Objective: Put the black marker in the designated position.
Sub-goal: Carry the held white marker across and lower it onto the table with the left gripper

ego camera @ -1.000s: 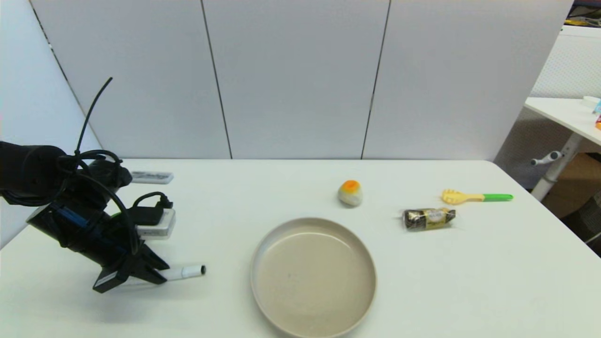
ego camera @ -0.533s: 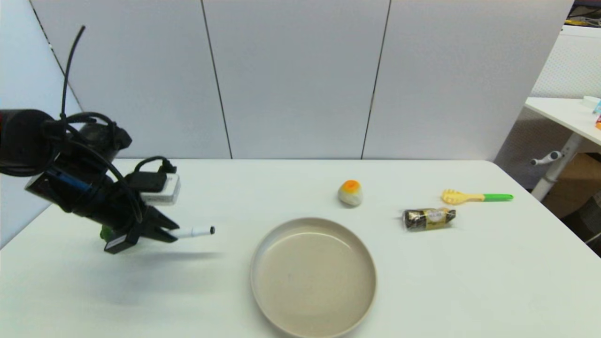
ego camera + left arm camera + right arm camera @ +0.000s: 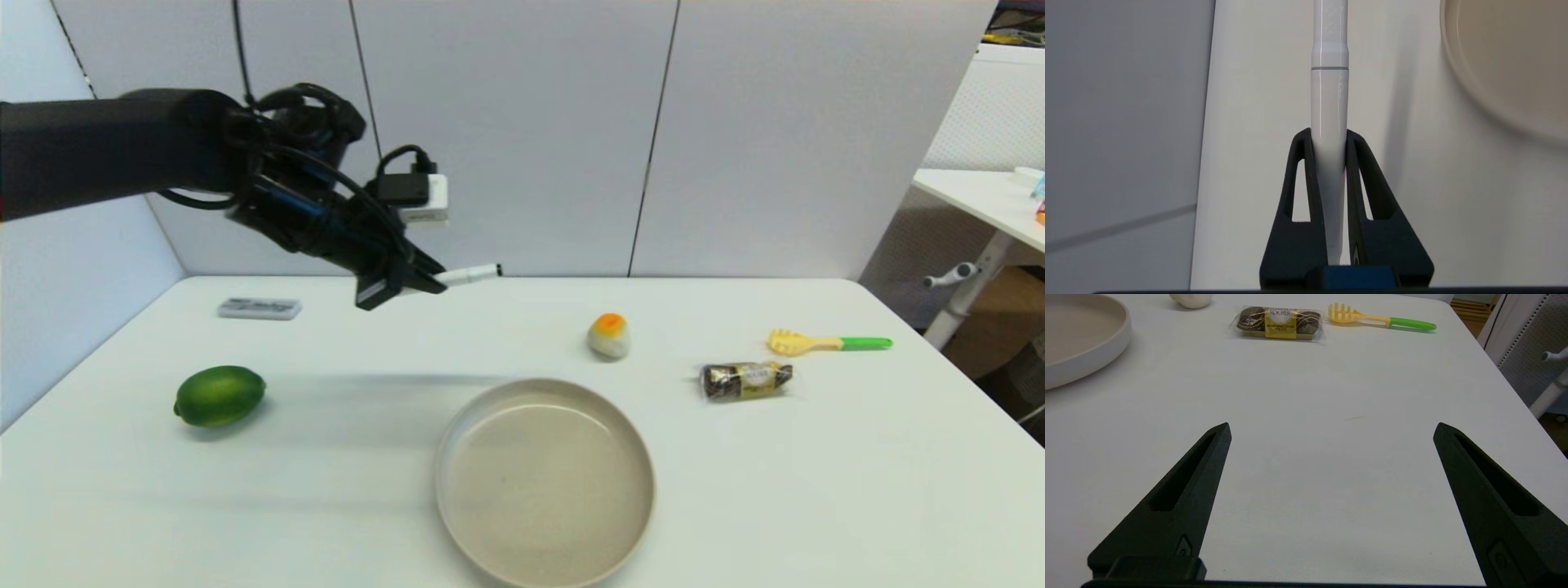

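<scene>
Gripping the black marker, left hand holds it level, tip pointing right.

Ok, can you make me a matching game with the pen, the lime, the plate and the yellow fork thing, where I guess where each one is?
Things:
1. black marker
2. lime
3. plate
4. yellow fork toy

Places:
A. far on the table's right side
B. on the table's left side
C. up in the air, gripped by the left hand
D. middle of the table, near the front

Pairs: 1-C, 2-B, 3-D, 4-A
</scene>
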`<state>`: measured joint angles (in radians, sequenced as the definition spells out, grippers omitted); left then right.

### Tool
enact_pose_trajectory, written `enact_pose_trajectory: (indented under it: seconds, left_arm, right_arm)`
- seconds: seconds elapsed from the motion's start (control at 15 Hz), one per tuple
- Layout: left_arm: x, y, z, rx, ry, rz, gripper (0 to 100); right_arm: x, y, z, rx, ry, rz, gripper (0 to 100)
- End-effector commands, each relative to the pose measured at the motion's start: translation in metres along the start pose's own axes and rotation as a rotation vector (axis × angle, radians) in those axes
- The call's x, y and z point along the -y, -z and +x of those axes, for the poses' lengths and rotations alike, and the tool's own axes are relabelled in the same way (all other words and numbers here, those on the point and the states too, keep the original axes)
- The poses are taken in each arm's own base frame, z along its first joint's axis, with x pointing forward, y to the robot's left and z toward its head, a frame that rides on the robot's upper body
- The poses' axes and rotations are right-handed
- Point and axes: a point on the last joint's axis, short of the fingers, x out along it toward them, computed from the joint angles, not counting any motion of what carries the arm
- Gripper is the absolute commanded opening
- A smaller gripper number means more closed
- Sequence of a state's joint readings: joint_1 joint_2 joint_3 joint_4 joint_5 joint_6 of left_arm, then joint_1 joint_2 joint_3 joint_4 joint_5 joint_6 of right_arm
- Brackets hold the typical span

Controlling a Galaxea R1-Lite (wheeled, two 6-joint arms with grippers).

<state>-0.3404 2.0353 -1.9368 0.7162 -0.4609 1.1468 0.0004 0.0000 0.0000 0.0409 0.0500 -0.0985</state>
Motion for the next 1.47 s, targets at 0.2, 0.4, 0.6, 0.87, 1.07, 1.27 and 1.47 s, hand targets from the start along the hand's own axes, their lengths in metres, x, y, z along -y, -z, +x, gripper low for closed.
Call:
enact_pose_trajectory:
  seconds: [0.2, 0.4, 0.6, 0.87, 1.07, 1.27, 1.47]
  left_arm:
    - [0.014, -0.020, 0.119, 0.085, 0.069, -0.041, 0]
    - [0.027, -0.019, 0.146, 0.072, 0.127, -0.052, 0]
    - [0.032, -0.015, 0.157, 0.055, 0.147, -0.049, 0]
    - [0.033, -0.013, 0.159, 0.041, 0.149, -0.051, 0]
    - [0.033, -0.013, 0.159, 0.041, 0.149, -0.049, 100]
    - [0.032, -0.013, 0.157, 0.041, 0.144, -0.032, 100]
    - [0.022, -0.018, 0.136, 0.019, 0.078, -0.024, 100]
  right_arm:
    - [0.000, 0.000, 0.000, -0.002, 0.000, -0.001, 100]
    - [0.000, 0.000, 0.000, -0.002, 0.000, 0.000, 100]
    - [0.000, 0.000, 0.000, -0.002, 0.000, -0.001, 100]
    - [0.000, 0.000, 0.000, -0.002, 0.000, -0.001, 100]
    - [0.000, 0.000, 0.000, -0.002, 0.000, -0.001, 100]
    - [0.000, 0.000, 0.000, -0.002, 0.000, -0.001, 100]
    - [0.000, 0.000, 0.000, -0.002, -0.002, -0.001, 100]
